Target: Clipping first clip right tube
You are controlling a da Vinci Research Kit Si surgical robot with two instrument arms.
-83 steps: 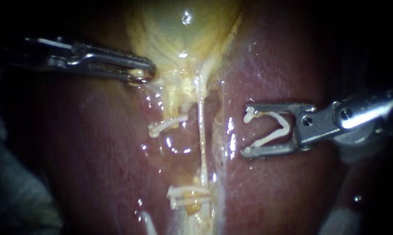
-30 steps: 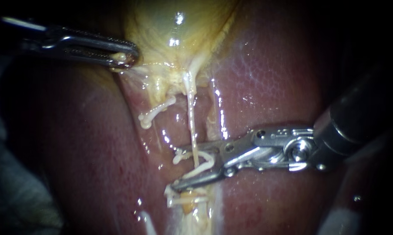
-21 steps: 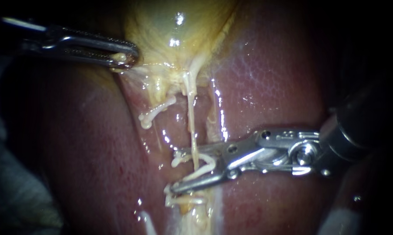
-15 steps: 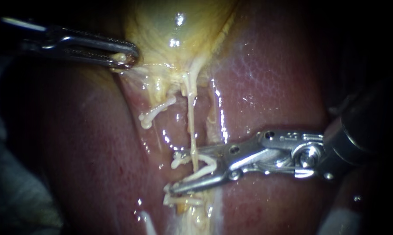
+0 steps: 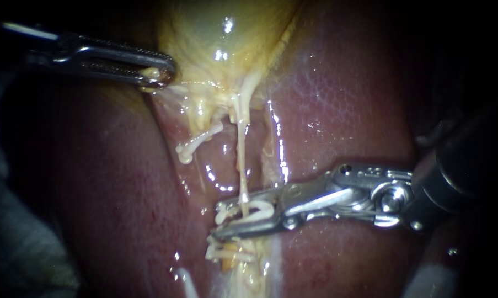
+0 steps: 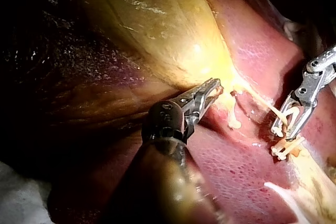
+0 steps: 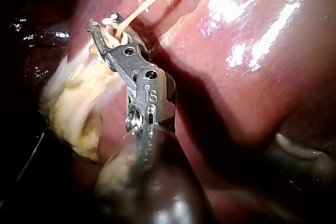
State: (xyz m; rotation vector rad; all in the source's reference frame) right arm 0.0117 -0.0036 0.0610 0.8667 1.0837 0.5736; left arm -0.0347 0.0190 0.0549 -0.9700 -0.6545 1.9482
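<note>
Right tube, a thin pale strand, threads a curved white clip. The steel end effector of the right instrument is closing on that clip. The left instrument pinches the glossy yellow gallbladder.

Left instrument slim, slotted, silvery steel; right instrument bright metal with round pivot screws, dark shaft.

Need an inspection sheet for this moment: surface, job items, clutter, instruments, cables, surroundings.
Surface: liver, wet and glossy; gallbladder above it.
Job's things: thin pale tube runs down from the gallbladder; new clip sits around it.
Clutter: upper clip beside the tube; lower clip just below the new one.
Instruments: left instrument, jaws shut on the gallbladder's edge; right instrument, jaws still partly open around the new clip.
Cables: nothing seen.
Surroundings: dark, nothing made out.
</note>
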